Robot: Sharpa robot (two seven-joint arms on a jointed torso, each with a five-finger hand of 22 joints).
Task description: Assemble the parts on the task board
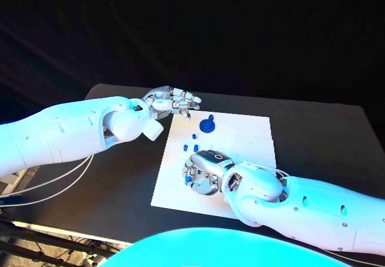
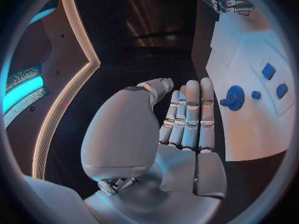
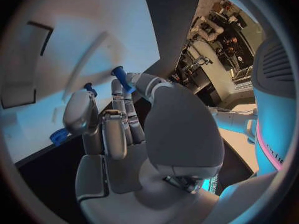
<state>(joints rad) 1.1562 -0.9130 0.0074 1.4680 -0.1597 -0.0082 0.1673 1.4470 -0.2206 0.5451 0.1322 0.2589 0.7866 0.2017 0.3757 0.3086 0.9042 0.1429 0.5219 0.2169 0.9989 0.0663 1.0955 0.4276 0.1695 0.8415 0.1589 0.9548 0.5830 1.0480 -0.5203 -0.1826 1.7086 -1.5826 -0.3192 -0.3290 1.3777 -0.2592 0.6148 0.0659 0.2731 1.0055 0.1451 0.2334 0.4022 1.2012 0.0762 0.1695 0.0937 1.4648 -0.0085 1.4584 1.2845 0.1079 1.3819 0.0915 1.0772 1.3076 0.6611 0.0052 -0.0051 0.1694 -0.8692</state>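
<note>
My right hand [image 1: 207,169] is opening around a small blue peg [image 3: 122,78] over the white board [image 1: 241,130] at six o'clock; left hand [image 1: 172,100] idles, fingers apart. I should seat it squarely.

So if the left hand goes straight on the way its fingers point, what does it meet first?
Probably the table top: past the left hand, dark table shows. The task board lies beside it.

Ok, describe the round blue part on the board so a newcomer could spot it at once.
Start at the white task board in the middle of the black table. Near its far edge, just beside the left hand, sits a round blue disc. Its neighbours are small blue pieces nearer the middle; it alone is wide and circular.
</note>
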